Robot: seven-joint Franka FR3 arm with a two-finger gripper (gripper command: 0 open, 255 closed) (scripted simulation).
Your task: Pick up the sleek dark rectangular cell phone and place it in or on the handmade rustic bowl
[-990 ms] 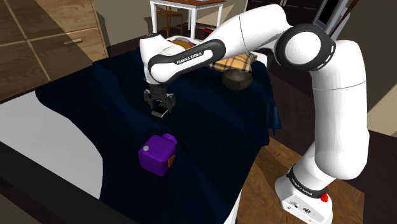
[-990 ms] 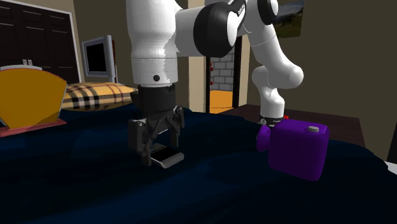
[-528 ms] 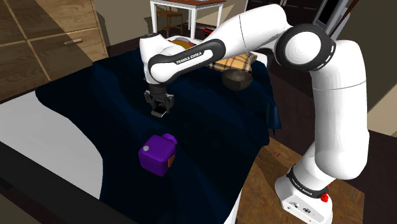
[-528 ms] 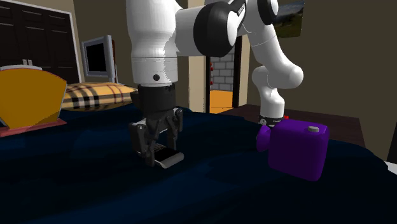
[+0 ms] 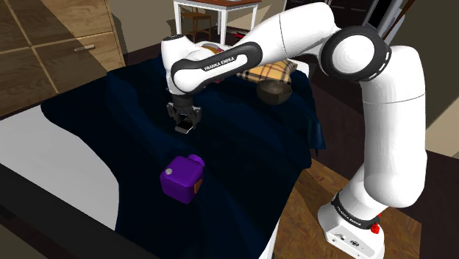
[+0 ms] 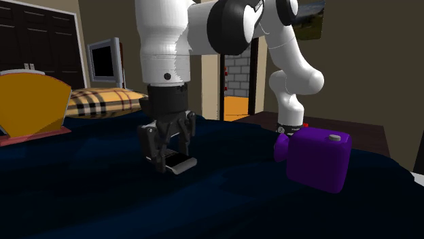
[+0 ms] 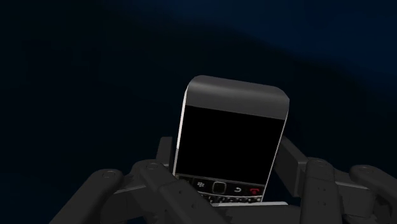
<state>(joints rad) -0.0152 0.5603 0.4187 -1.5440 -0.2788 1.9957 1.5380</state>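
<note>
Shoulder view: hand (image 5: 184,126) clamped on the cell phone (image 7: 232,130); next, seemingly, lift and carry to the bowl (image 5: 274,93) at two o'clock.

A dark blue cloth (image 5: 243,158) drapes the work surface beneath the gripper (image 6: 170,163). Beyond it stand a plaid cushion (image 6: 109,102), a small grey-framed screen (image 6: 105,62) and dark panelled doors (image 6: 34,41); to its side, a lit doorway (image 6: 236,85) opens onto brickwork. Wooden drawer fronts (image 5: 66,48) stand further off.

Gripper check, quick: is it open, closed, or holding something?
Gripper: jaws closed, holding the dark cell phone.
</note>
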